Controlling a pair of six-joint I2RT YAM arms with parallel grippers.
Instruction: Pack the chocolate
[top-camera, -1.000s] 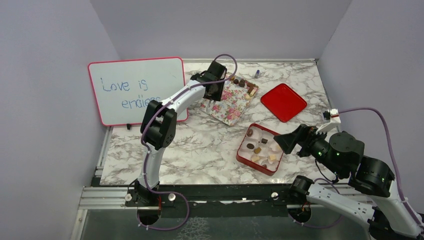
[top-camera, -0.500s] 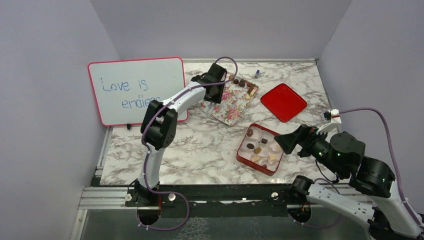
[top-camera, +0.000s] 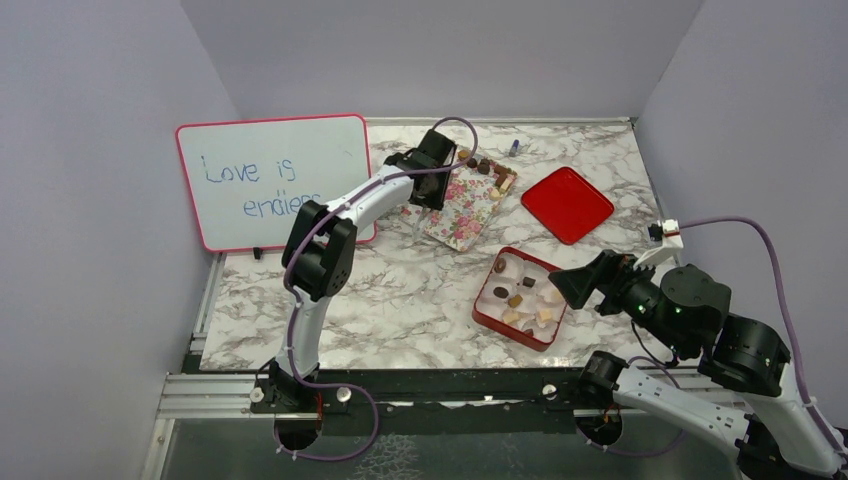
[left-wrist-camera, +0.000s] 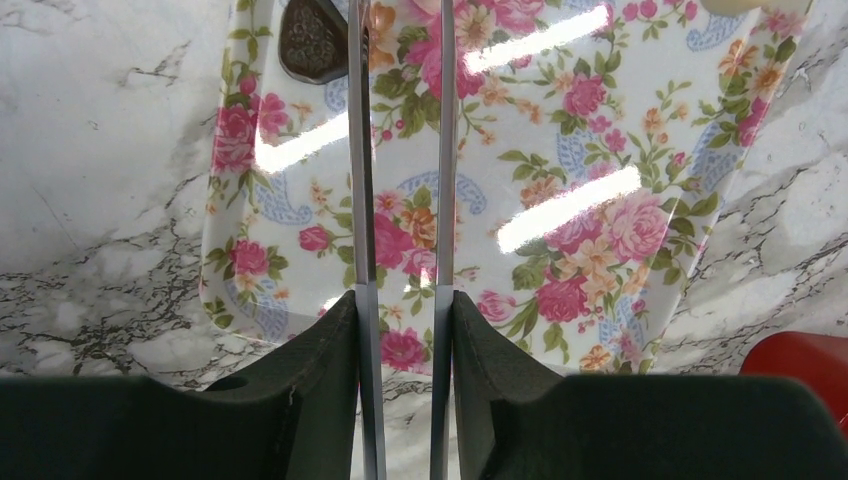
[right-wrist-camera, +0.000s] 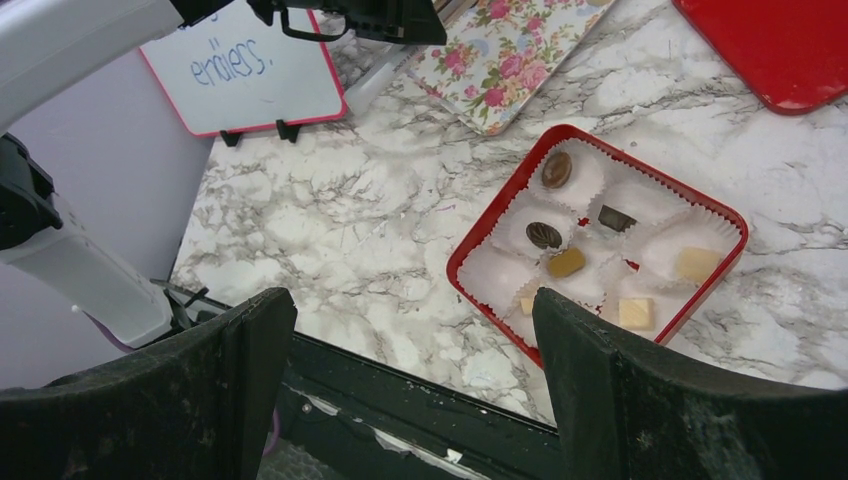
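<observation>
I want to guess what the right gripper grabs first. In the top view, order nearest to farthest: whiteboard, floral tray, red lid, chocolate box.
1. chocolate box, just left of the right gripper.
2. red lid, farther back.
3. floral tray, back and left.
4. whiteboard, far left edge.

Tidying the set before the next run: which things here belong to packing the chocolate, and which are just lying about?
Job: chocolates, floral tray, red box, probably the red lid.
Lying about: whiteboard, blue-capped object.

The floral tray (left-wrist-camera: 600, 150) is glossy, the table (left-wrist-camera: 100, 150) smooth marble-patterned, the chocolate (left-wrist-camera: 312, 40) embossed.
</observation>
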